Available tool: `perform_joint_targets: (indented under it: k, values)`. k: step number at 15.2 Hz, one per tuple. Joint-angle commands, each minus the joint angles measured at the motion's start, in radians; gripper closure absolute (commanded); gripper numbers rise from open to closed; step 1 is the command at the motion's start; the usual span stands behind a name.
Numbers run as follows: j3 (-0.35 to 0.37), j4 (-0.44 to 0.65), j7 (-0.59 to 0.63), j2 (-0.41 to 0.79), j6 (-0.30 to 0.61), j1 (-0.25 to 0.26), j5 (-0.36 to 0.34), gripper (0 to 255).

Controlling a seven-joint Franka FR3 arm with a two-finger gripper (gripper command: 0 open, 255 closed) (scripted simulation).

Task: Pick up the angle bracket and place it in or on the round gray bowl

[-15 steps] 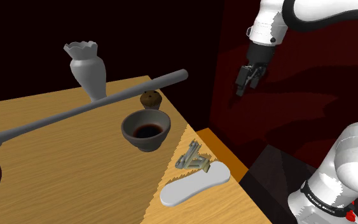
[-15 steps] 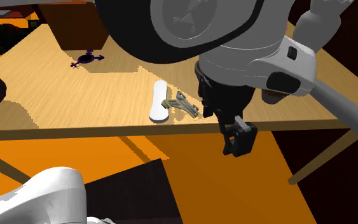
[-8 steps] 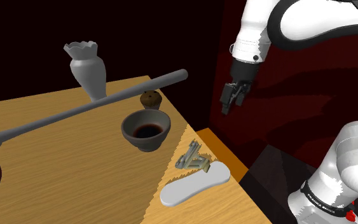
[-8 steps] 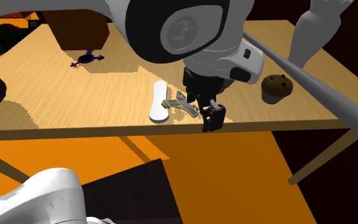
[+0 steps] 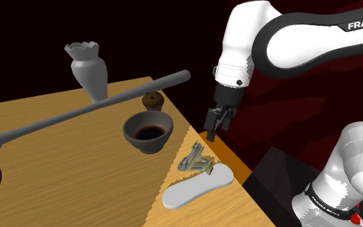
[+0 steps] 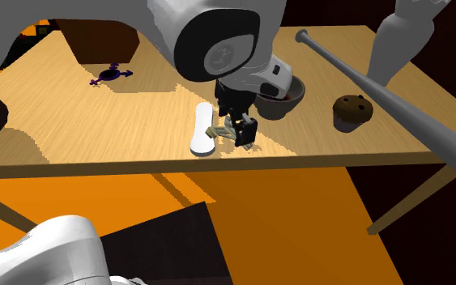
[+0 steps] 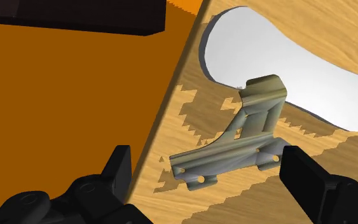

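Observation:
The angle bracket (image 5: pixel 196 161) is an olive-grey metal piece lying flat near the wooden table's edge, touching a white oval slab. The round dark grey bowl (image 5: pixel 147 131) stands upright further in on the table, its inside dark red. My black gripper (image 5: pixel 210 132) hangs just above the table edge, a little above and beside the bracket. In the wrist view the bracket (image 7: pixel 241 140) lies ahead of the gripper (image 7: pixel 209 184), between the lines of the two fingers, which stand wide apart and touch nothing. From the second exterior view the gripper (image 6: pixel 246 136) partly covers the bracket (image 6: pixel 220 129), with the bowl (image 6: pixel 287 91) behind.
A white oval slab (image 5: pixel 196 186) lies against the bracket. A long grey bat (image 5: pixel 89 106) rests across the table (image 5: pixel 44 167) behind the bowl, with a brown muffin (image 5: pixel 151 100) and a grey vase (image 5: pixel 88 68) nearby. A small purple object (image 6: pixel 111 74) sits far off.
The gripper has come down and toward the shoulder view's left, from high beside the table to just above the table edge by the bracket. Nothing on the table has moved.

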Motion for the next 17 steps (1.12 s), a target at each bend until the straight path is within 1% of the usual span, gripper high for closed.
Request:
perform_joint_targets:
  k: [1,3,10,17]
  values:
    - [0.026,0.013,0.015,0.036,0.027,0.022,0.033,0]
    - [0.051,0.025,0.027,0.074,0.057,0.042,0.061,0]
    - [0.080,-0.036,0.022,0.111,0.158,0.052,0.081,0]
    - [0.082,-0.041,0.022,0.115,0.167,0.053,0.083,0]
